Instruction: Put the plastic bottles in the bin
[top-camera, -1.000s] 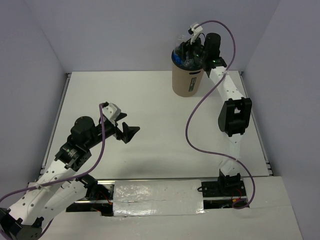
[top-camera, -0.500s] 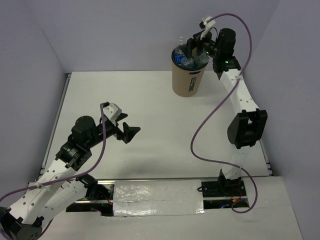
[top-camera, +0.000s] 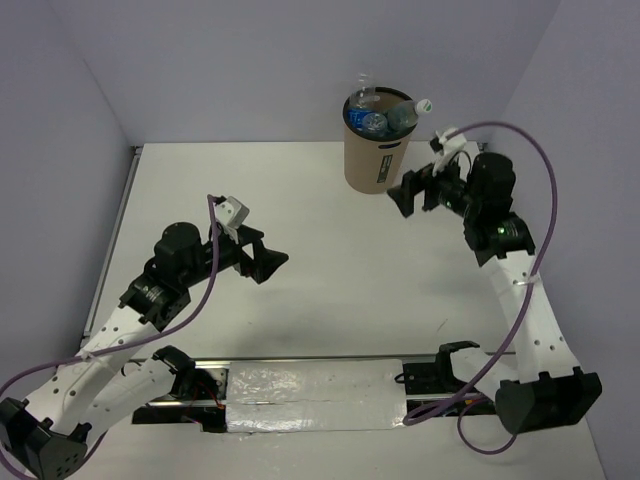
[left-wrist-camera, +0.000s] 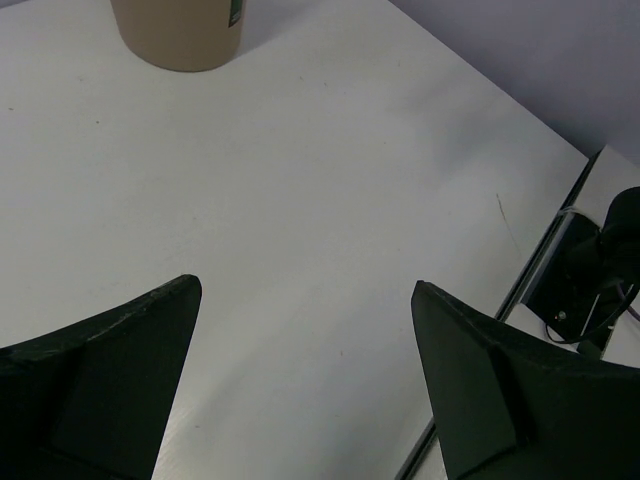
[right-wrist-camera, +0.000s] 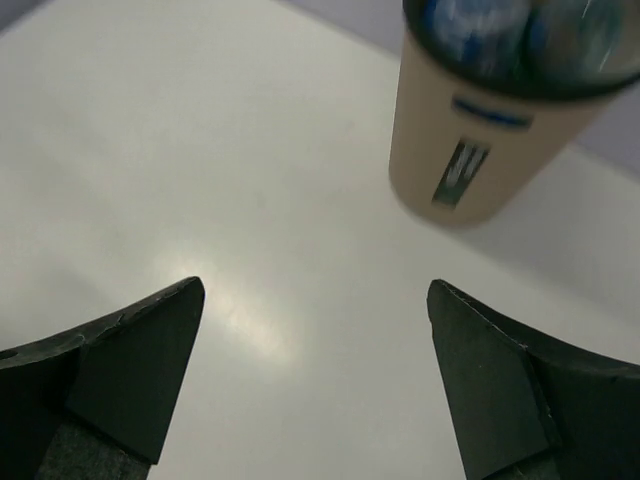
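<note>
Top external view: the right arm (top-camera: 520, 290) has swung back off the bin (top-camera: 374, 155). A second ago its gripper sat over the rim among the bottle tops; now the right gripper (top-camera: 410, 192) hangs just beside the bin's right side, apart from it. Its jaws stand wide with nothing between them, and the right wrist view shows only white table (top-camera: 300, 200) in the gap. So the last bottle looks released into the bin. The left arm (top-camera: 130, 310) has barely shifted. The left gripper (top-camera: 265, 262) is also spread wide and empty, hovering mid-table, well apart from the bin.

No bottle shows loose on the table in any view, so the task reads as done or very near it.

The bin stands upright at the far edge of the table, tan with a dark rim and a small dark label. The plastic bottles (top-camera: 378, 118) are packed inside and poke above the rim. The green-label bottle (top-camera: 406, 113) leans out to the right, white cap past the rim. A clear neck (top-camera: 363, 90) sticks up on the left.
</note>
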